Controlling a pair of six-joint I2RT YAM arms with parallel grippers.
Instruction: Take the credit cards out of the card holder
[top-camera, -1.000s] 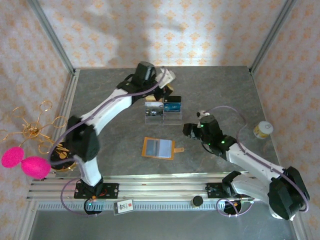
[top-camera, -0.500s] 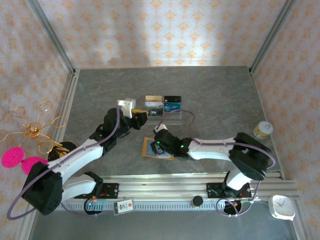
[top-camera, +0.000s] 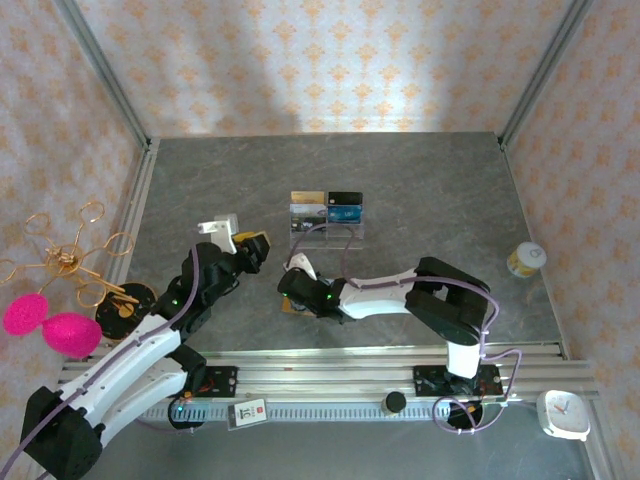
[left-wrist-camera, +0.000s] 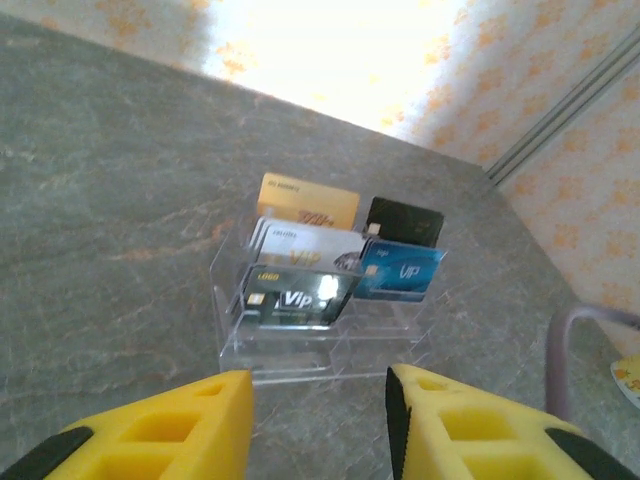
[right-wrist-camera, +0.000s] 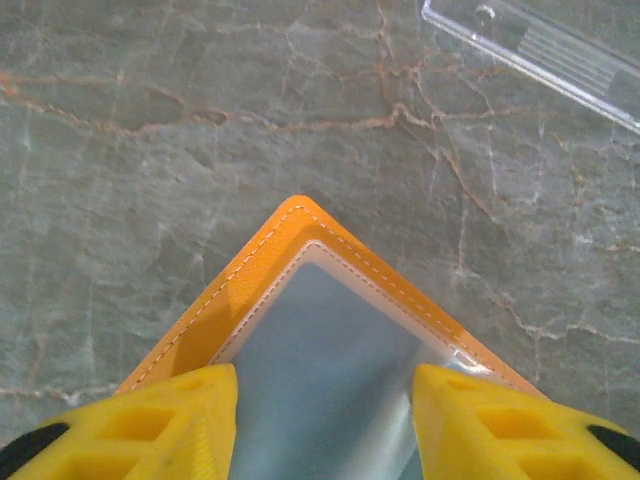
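The left claw (left-wrist-camera: 318, 400) had drawn back, spread and empty, from the clear stand (left-wrist-camera: 300, 345) of cards (left-wrist-camera: 305, 250), while the right claw (right-wrist-camera: 322, 400), also spread, had swung over the open wallet (right-wrist-camera: 330, 330) on the table (top-camera: 430, 190), likely for its remaining card.

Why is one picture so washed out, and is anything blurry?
Left wrist view: bright light whites out the back wall behind the clear stand, with glare on the front dark card. Right wrist view: even light, card holder sharp. Top view: that wall only mildly bright.
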